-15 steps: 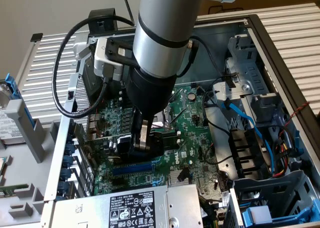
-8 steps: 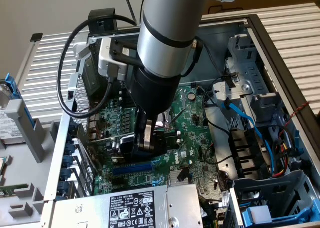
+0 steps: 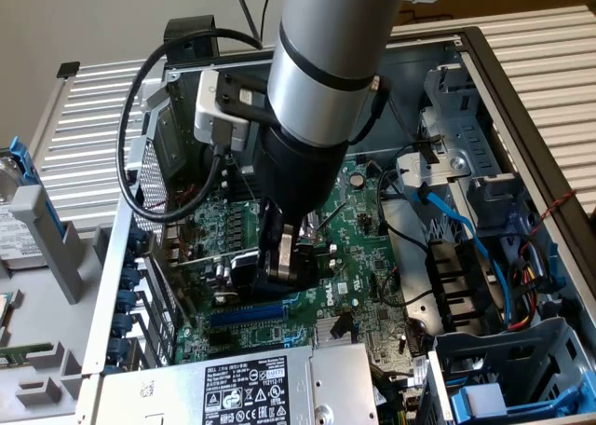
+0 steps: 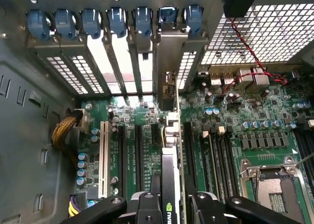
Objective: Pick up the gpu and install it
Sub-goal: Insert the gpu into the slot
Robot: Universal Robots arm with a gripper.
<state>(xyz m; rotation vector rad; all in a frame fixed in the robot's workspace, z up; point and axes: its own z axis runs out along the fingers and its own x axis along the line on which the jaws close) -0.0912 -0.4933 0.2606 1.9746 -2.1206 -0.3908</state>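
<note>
My gripper (image 3: pixel 279 257) reaches down into an open computer case over the green motherboard (image 3: pixel 372 248). It is shut on the gpu (image 3: pixel 209 267), a small green card with a black shroud, standing on edge. In the wrist view the gpu (image 4: pixel 169 155) runs edge-on between my black fingers (image 4: pixel 147 207), with a logo on its top face. Its silver bracket end reaches the rear slot openings (image 4: pixel 167 86). The card stands in line with the black expansion slots (image 4: pixel 140 155) of the motherboard (image 4: pixel 265 130). Whether its connector sits in a slot I cannot tell.
A silver power supply (image 3: pixel 233 388) lies at the case's near edge. A drive cage (image 3: pixel 466 164) with blue cables (image 3: pixel 466 229) fills the exterior view's right. Blue slot clips (image 4: pixel 117 20), a white slot (image 4: pixel 103 150), a CPU socket (image 4: pixel 274 184) and a fan grille (image 4: pixel 265 32) surround the card.
</note>
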